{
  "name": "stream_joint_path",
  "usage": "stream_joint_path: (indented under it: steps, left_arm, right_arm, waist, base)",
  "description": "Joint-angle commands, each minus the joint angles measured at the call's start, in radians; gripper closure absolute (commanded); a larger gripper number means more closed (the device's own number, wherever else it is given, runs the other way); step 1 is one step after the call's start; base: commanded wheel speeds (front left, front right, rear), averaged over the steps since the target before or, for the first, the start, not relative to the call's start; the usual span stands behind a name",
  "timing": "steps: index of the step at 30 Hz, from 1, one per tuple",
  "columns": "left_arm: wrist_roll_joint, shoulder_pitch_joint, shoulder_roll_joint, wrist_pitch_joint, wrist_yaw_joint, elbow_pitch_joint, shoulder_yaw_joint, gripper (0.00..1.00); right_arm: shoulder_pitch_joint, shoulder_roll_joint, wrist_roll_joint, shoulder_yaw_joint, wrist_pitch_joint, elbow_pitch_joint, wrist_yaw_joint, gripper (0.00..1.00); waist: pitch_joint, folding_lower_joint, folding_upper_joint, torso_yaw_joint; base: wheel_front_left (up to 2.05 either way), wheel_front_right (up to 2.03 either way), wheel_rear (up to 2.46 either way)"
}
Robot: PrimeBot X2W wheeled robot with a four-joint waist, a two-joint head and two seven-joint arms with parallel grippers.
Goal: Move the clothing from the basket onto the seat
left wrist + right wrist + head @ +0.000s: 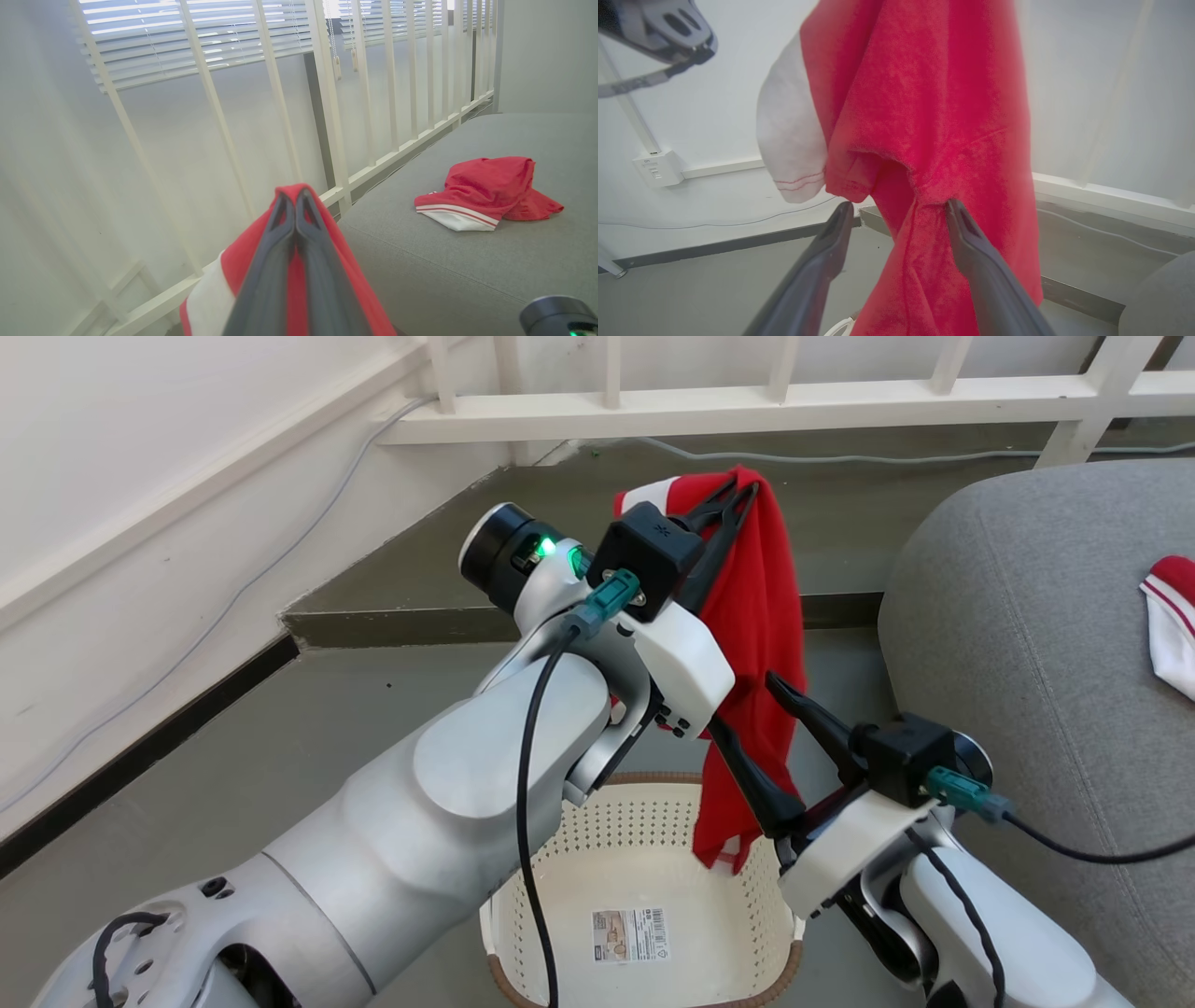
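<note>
your left gripper (742, 495) is clenched on the top fold of a red garment (758, 607), fingers pressed together with cloth bunched over both sides; your right gripper (742, 702) stands released lower down, jaws spread astride a hanging fold, one finger brushing the cloth and nothing pinched; the garment hangs free in the air above the basket (560, 859), its lower end dangling just over the rim nearest the seat (1027, 663); a second garment (1172, 616) lies on the seat, back from its rounded edge.

expect it to be light, soft and limp, with no stiffness at all; it looks towelling-like, so it should not slip from a firm pinch, but it will swing and drag; hold a bunched fold, not a single thin edge.

its long axis runs straight up and down from the pinch; the white panel (789, 140) sits near the top, to one side, and the loose end points down into the basket.
</note>
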Motion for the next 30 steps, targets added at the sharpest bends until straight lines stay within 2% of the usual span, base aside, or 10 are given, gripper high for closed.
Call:
stream_joint_path:
  steps: [1,4,7,8,16,17,18,19,20,30]
  left_arm:
    - [-0.012,-0.062,0.012,-0.002,0.014,-0.024,0.022,1.0]
    - [-0.022,-0.061,0.012,-0.003,0.02,-0.034,0.008,1.0]
    - [-0.034,-0.06,0.012,-0.004,0.026,-0.042,-0.003,1.0]
    - [-0.037,-0.06,0.012,-0.004,0.028,-0.043,-0.007,1.0]
    - [-0.048,-0.036,0.012,-0.009,0.029,-0.029,-0.005,1.0]
    - [-0.047,-0.03,0.012,-0.01,0.027,-0.026,-0.002,0.83]
    - [-0.043,-0.026,0.012,-0.01,0.025,-0.024,0.002,0.6]
    - [-0.043,-0.019,0.012,-0.01,0.021,-0.026,0.008,0.19]
    - [-0.041,-0.013,0.012,-0.011,0.015,-0.029,0.013,0.0]
    - [0.037,0.051,0.012,-0.011,-0.011,-0.034,0.073,0.0]
  right_arm:
    - [-0.035,0.014,-0.01,0.011,-0.006,0.0,0.003,0.0]
    - [-0.069,0.029,-0.015,0.006,-0.006,0.049,0.003,0.0]
    - [-0.092,0.047,-0.026,-0.028,-0.006,0.084,0.003,0.93]
    - [-0.095,0.052,-0.027,-0.034,-0.006,0.09,0.003,1.0]
    - [-0.077,0.052,-0.027,-0.054,-0.006,0.066,0.003,1.0]
    - [-0.072,0.05,-0.026,-0.058,-0.006,0.061,0.003,1.0]
    - [-0.068,0.047,-0.026,-0.061,-0.006,0.055,0.003,1.0]
    - [-0.065,0.044,-0.025,-0.065,-0.006,0.047,0.003,1.0]
    - [-0.061,0.042,-0.024,-0.07,-0.006,0.039,0.003,1.0]
    - [-0.027,0.011,-0.017,-0.125,-0.006,-0.045,0.003,1.0]
  waist:
    - [0.0,0.0,-0.0001,0.003]
    - [0.002,0.0,-0.0001,0.007]
    - [0.006,0.0,-0.0001,0.011]
    - [0.007,0.0,-0.0001,0.012]
    - [0.003,0.0,-0.0001,0.006]
    - [0.003,0.0,-0.0001,0.003]
    - [0.004,0.0,-0.0001,-0.001]
    - [0.006,0.0,-0.0001,-0.004]
    - [0.007,0.0,-0.0001,-0.008]
    - [0.014,0.0,-0.0001,-0.056]
  base:
    - [0.0,0.0,0.0]
    - [0.0,0.0,0.0]
    - [0.0,0.0,0.0]
    - [0.0,0.0,0.0]
    - [0.0,0.0,0.0]
    - [0.0,0.0,0.0]
    - [0.0,0.0,0.0]
    - [0.0,0.0,0.0]
    - [0.0,0.0,0.0]
    - [0.0,0.0,0.0]
